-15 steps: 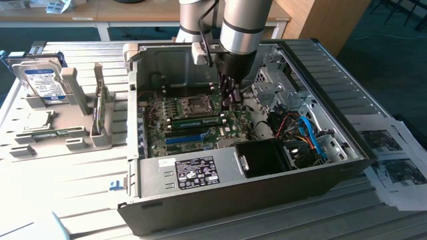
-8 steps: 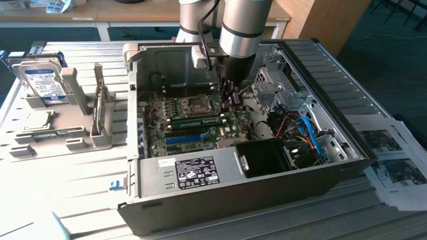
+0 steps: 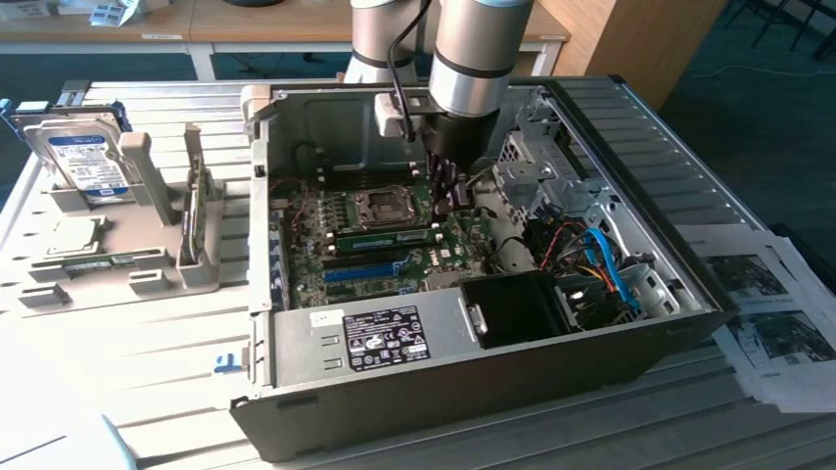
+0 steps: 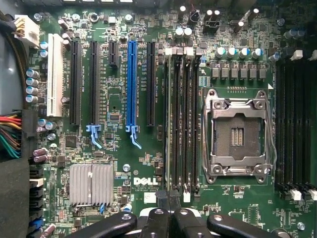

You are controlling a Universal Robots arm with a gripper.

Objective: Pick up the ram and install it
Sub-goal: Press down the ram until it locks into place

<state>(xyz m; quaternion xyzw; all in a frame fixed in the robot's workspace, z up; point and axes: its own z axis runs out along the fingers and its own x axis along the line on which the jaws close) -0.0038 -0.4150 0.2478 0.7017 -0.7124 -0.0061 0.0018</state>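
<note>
The ram (image 3: 387, 238), a long green stick, lies seated in a slot on the motherboard just in front of the processor socket (image 3: 387, 203). In the wrist view its pale top edge (image 4: 171, 119) runs along one of the black memory slots beside the socket (image 4: 237, 133). My gripper (image 3: 453, 201) hangs inside the open computer case (image 3: 432, 338), above the ram's end at the exterior view's right. Its black fingertips are shut together (image 4: 168, 198) right at the end of that slot, with nothing visible between them.
A grey holder (image 3: 124, 259) at the exterior view's left carries a silver hard drive (image 3: 86, 162), a thin green board on edge (image 3: 192, 215) and a small square chip (image 3: 72, 238). Cables and a drive cage (image 3: 575, 225) crowd the case's right. Printed sheets (image 3: 770, 313) lie beside it.
</note>
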